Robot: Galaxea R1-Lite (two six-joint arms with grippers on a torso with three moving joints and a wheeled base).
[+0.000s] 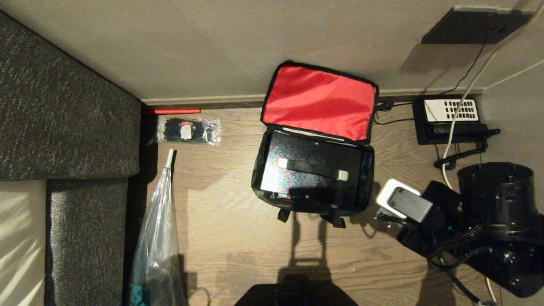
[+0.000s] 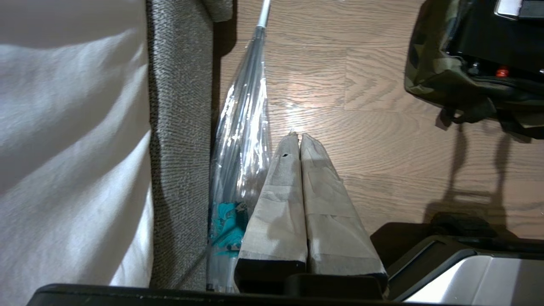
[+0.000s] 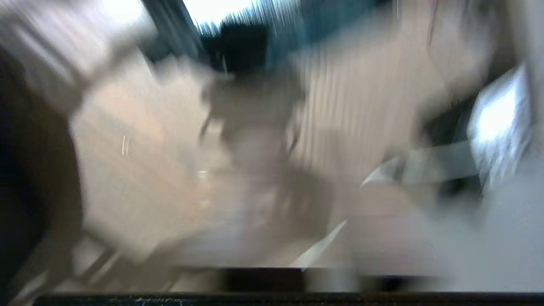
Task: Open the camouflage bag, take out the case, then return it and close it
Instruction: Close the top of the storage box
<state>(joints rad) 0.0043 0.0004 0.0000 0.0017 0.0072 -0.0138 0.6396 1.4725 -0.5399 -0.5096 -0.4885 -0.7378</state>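
Observation:
The camouflage bag [image 1: 368,170] lies open on the wood floor against the wall, its red-lined lid [image 1: 318,100] folded back. Inside it lies the black case [image 1: 306,189], handle [image 1: 312,168] up and a small red knob on its near edge. The left wrist view shows the bag's near corner [image 2: 429,76] and the case's red knob [image 2: 502,71]. My right arm [image 1: 429,221] hangs just right of the bag, touching nothing I can see; its wrist view is smeared by motion. My left gripper [image 2: 298,137] is shut and empty, parked high beside the sofa.
A grey sofa [image 1: 63,119] fills the left side. A clear-wrapped umbrella [image 1: 157,238] leans along it. A clear packet of black ties [image 1: 188,130] lies by the wall. A black telephone [image 1: 450,121] with trailing cables sits right of the bag.

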